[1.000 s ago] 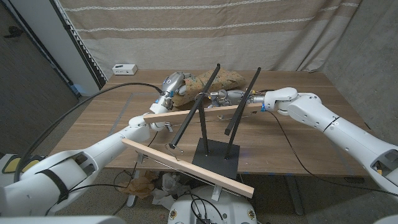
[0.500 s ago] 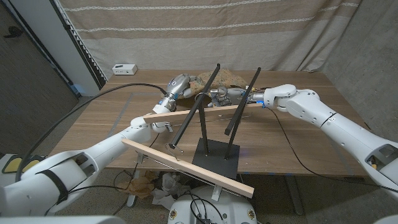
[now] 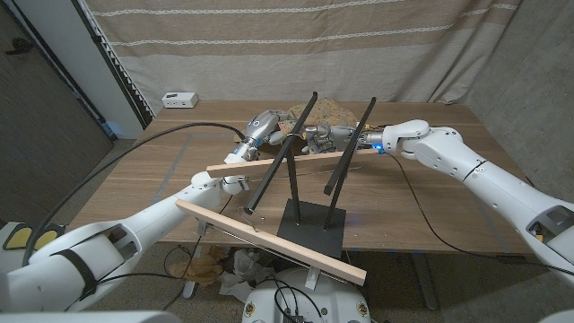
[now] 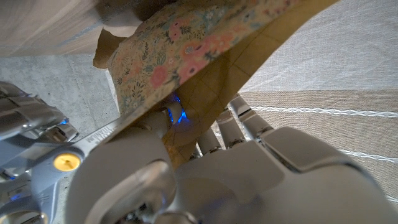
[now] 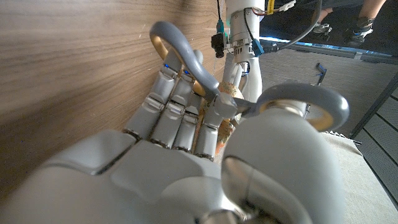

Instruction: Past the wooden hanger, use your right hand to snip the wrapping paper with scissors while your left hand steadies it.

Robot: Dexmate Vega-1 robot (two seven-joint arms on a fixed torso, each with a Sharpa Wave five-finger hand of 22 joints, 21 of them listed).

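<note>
Head view: wrapping paper (image 3: pixel 334 111) between hands.

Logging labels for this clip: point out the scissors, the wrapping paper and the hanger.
scissors (image 5: pixel 292 99), right wrist view, on the grey handle loop.
wrapping paper (image 4: pixel 186 46), left wrist view, on the floral printed side.
hanger (image 3: pixel 269 231), head view, on the near wooden bar.

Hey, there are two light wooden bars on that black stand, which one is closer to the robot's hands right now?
The far wooden bar, lying just in front of the left hand and right hand. The near wooden bar sits by the table's front edge.
</note>
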